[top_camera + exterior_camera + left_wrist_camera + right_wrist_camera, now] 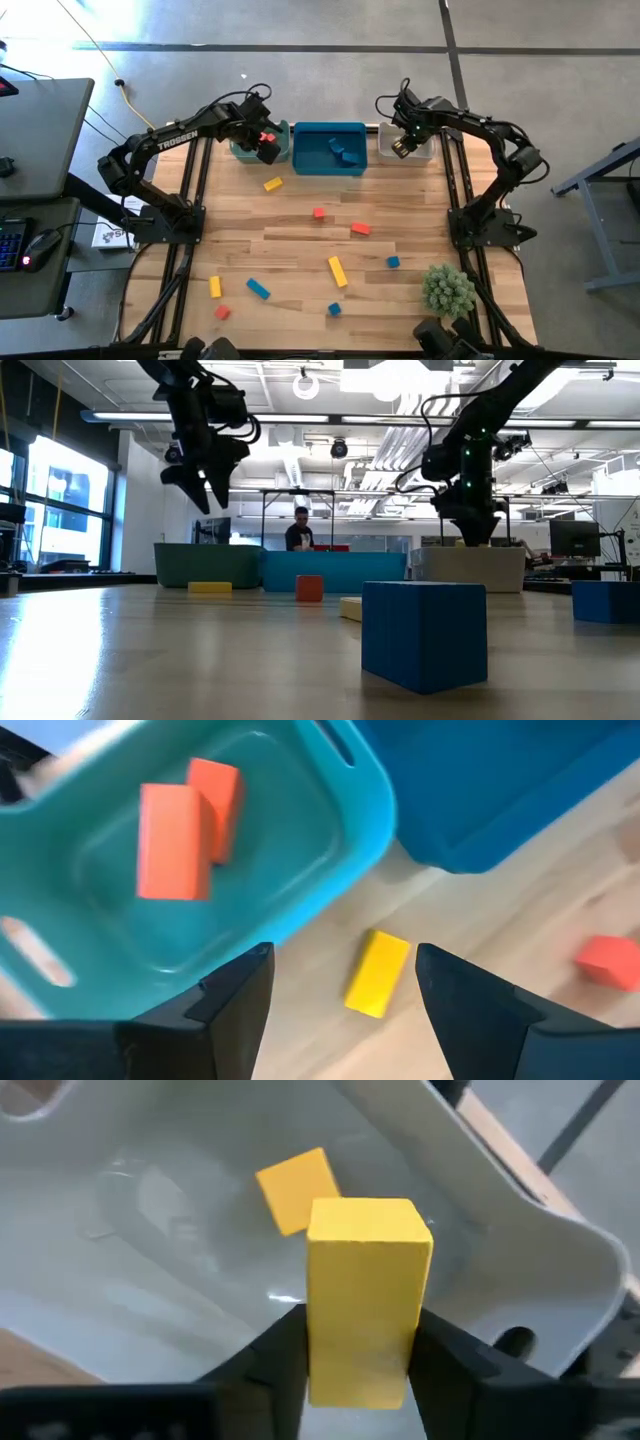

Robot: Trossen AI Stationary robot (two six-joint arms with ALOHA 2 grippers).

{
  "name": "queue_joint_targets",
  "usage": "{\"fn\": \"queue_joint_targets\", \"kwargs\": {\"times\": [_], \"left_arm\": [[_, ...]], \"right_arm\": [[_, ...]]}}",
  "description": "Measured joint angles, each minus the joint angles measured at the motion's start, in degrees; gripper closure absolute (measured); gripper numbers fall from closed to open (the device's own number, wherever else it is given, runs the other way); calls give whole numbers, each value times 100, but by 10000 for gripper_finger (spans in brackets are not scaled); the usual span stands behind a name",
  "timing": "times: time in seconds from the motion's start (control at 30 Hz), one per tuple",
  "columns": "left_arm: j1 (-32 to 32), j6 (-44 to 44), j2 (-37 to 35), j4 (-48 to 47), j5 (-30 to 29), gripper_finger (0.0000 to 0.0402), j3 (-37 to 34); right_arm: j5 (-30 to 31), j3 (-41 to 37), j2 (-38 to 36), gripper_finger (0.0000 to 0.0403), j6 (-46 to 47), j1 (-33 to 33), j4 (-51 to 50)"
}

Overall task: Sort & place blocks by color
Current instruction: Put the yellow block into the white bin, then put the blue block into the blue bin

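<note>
My left gripper [266, 150] [345, 955] stands open above the near right corner of the teal bin [300, 890]. Two red blocks [175, 840] show inside that bin. A yellow block [378, 973] lies on the table below the fingers. My right gripper [402, 146] [360, 1320] hangs over the white bin [520, 1250], shut on a yellow block [362, 1280]. Another yellow block [298, 1188] lies on the bin's floor. The blue bin [329, 148], between the two, holds blue blocks [340, 150]. My right gripper pinches the yellow block by two opposite long sides [325, 1350] between its two fingers. The fingers point down from above and lie along the block. The block's free end [365, 1220] sticks out past the fingertips, clear above the white bin's floor.
Loose blocks are scattered over the table: yellow [338, 271], red [361, 229], red [319, 213], blue [393, 262], blue [258, 290] and more near the front edge. A spiky green plant ball [448, 290] sits at the near right. A person [298, 528] stands beyond the table.
</note>
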Motion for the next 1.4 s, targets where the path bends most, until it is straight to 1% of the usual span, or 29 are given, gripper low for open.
{"fn": "queue_joint_targets", "kwargs": {"times": [0.1, 0.17, 0.23, 0.37, 0.43, 0.57, 0.73, 0.93, 1.0, 1.07, 1.2, 1.4], "left_arm": [[-79, -127, 0, 0, 225, 169, 0], [-196, -85, 0, 0, 285, 169, 0], [-342, 59, 0, -2, 301, 169, 0], [-753, 244, 0, -73, 299, 169, 0], [-973, 280, 0, -260, 303, 168, 0], [-1424, 283, 0, -743, 314, 168, 0], [-2061, 289, 0, -1044, 312, 169, 0], [-2901, 762, 0, -1177, 414, 168, 0], [-3196, 982, 0, -1271, 430, 167, 0], [-3486, 1164, 0, -1367, 437, 167, -7], [-4087, 1330, -51, -1350, 426, 167, -238], [-5030, 1228, -66, -1158, 428, 167, -641]], "right_arm": [[153, 0, 0, 210, -82, 2, 0], [158, 0, 0, 193, -169, 0, 7], [203, 0, 0, 187, -243, 2, 36], [282, 141, 0, 187, -302, 2, -19], [278, 284, -2, 190, -304, 2, -78], [271, 667, -7, 193, -303, 7, -279], [264, 1176, -9, 192, -263, 7, -602], [234, 1749, -11, 192, 6, 7, -1217], [110, 1911, -11, 192, 164, 7, -1415], [-140, 2046, -11, 192, 326, 7, -1569], [-616, 2212, -13, 192, 593, 77, -1808], [-728, 2188, -66, 192, 1061, 513, -2053]]}}
